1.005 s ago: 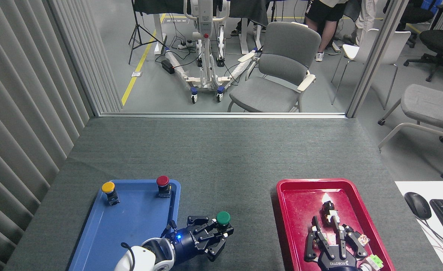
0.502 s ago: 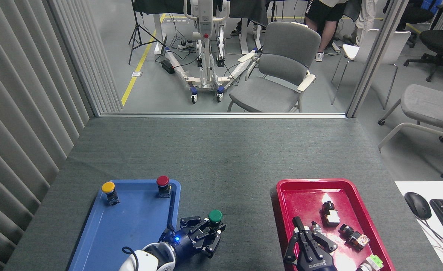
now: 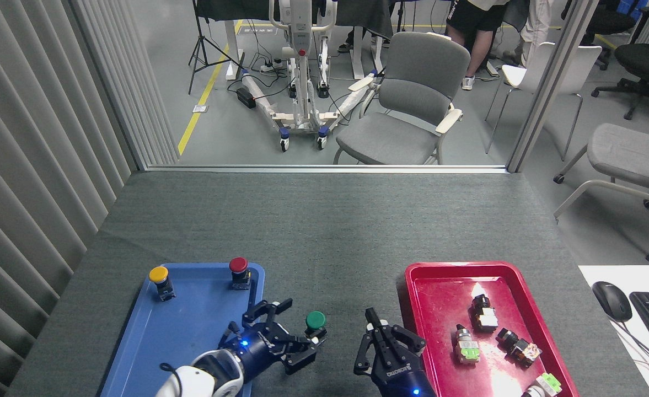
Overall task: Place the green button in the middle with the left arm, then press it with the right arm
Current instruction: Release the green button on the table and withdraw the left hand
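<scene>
Left pincer (image 3: 285,336) has its fingers spread wide and grips nothing; the green button (image 3: 315,323) stands upright on the grey counter (image 3: 324,231), just beside the lower finger, between the blue tray (image 3: 137,342) and the red tray (image 3: 440,292). Right pincer (image 3: 382,344), near the button, has its fingers drawn together, empty.

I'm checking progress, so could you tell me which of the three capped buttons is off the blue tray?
The green button: it stands on the grey tabletop, while the yellow and red ones stand on the tray.
</scene>
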{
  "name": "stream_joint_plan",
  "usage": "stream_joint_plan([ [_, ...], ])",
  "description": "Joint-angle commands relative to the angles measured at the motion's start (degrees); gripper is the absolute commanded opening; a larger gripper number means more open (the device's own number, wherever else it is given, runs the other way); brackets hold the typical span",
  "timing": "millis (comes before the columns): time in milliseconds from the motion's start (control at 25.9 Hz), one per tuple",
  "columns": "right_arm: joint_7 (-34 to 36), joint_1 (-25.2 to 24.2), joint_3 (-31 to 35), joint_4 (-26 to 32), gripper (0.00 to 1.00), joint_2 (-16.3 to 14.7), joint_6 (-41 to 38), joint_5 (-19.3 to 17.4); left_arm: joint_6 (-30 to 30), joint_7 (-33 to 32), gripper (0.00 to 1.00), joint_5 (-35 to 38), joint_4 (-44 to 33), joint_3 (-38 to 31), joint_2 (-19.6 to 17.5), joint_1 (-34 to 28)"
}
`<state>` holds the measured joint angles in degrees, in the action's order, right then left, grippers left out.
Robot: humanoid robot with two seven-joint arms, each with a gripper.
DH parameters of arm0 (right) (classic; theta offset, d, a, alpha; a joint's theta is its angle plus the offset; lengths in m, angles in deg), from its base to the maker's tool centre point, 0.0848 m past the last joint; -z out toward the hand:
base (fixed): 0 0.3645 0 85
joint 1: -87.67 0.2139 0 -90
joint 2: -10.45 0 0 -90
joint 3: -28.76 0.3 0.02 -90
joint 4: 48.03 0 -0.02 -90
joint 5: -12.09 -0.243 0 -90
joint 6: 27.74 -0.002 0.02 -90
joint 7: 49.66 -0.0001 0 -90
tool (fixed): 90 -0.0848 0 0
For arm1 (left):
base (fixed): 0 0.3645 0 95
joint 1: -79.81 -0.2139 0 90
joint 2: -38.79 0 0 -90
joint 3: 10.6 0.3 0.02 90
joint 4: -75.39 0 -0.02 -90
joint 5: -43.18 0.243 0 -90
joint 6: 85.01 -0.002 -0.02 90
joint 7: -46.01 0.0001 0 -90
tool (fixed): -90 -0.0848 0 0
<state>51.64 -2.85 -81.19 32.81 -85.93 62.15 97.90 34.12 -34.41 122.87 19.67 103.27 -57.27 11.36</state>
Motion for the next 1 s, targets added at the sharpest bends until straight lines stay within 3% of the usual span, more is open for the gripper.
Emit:
stream_joint_plan([
  [0,-0.05,3.42,-3.7,-5.25,0.0,1.64,1.43,-0.03,-0.22,-0.88,1.0,-4.01,-11.95,-6.02,-6.42,-6.69],
  [77,-0.05,5.0,-4.93,-7.89,0.0,2.16,1.7,-0.03,-1.54,-0.88,1.0,-6.3,-19.95,-13.05,-8.89,-13.01],
  [271,0.04,7.55,-6.34,-12.37,0.0,4.36,2.14,-0.03,-7.96,-0.62,1.0,-6.65,-34.28,-27.73,-8.27,-25.85],
  [425,0.04,9.13,-7.83,-15.36,0.0,5.5,2.4,-0.03,-19.64,2.02,1.0,-5.77,-30.59,-29.4,0.96,-26.91],
  [580,-0.05,9.57,-8.62,-16.68,0.0,6.38,2.84,-0.12,-20.61,6.5,1.0,-5.42,-29.18,-28.7,1.4,-26.64],
  [773,0.04,9.57,-9.41,-20.46,0.0,6.38,3.19,-0.12,-21.49,7.2,1.0,-5.77,-28.92,-28.79,1.4,-26.64],
  [966,0.13,9.57,-9.41,-20.72,0.0,6.12,3.28,-0.2,-21.32,10.37,1.0,-5.77,-28.92,-28.79,1.4,-26.47],
])
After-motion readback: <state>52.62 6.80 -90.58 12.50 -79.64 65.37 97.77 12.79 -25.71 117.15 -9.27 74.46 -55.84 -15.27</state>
